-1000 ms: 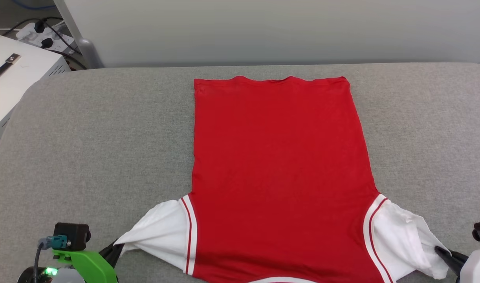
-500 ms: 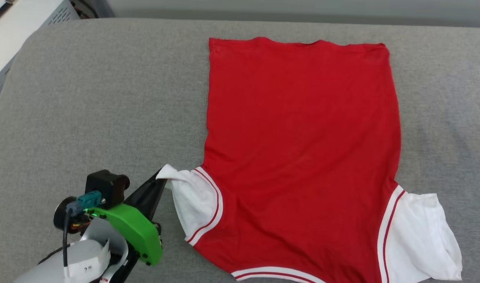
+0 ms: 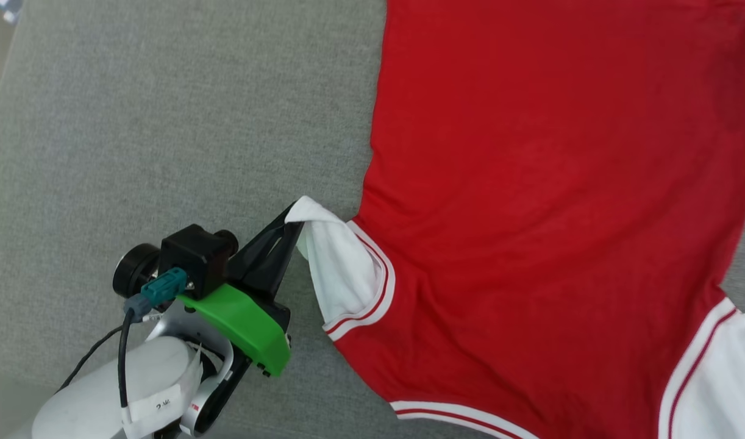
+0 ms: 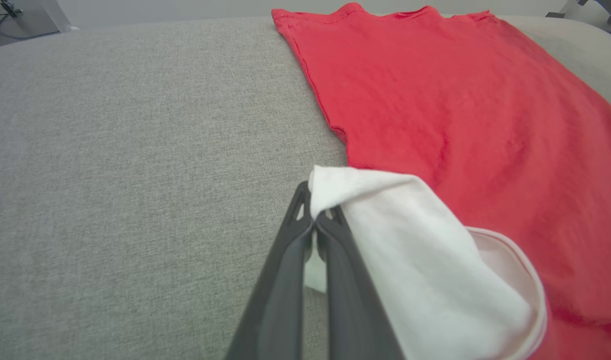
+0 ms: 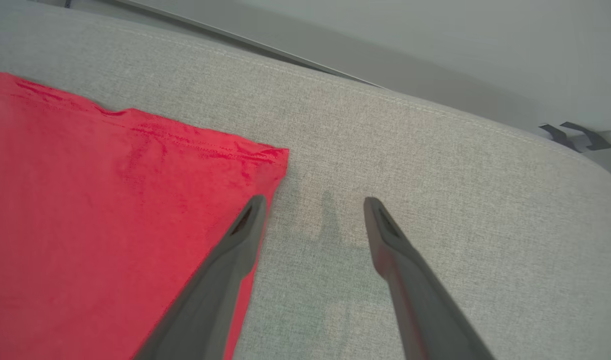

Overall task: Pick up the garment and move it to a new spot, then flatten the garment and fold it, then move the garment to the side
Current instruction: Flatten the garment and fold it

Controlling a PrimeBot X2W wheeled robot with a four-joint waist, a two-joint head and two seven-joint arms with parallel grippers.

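Left gripper (image 3: 294, 222) clamps the garment (image 3: 549, 183) by its white sleeve tip at eight o'clock. The head view crops the cloth at twelve and four. Right gripper (image 5: 313, 205) stands apart, empty.

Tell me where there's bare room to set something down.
Widest: the grey cushion left of the garment, beyond the left gripper. A smaller strip lies beside the garment's hem corner, ahead of the open right gripper. Crowded where the left gripper pinches the white sleeve.
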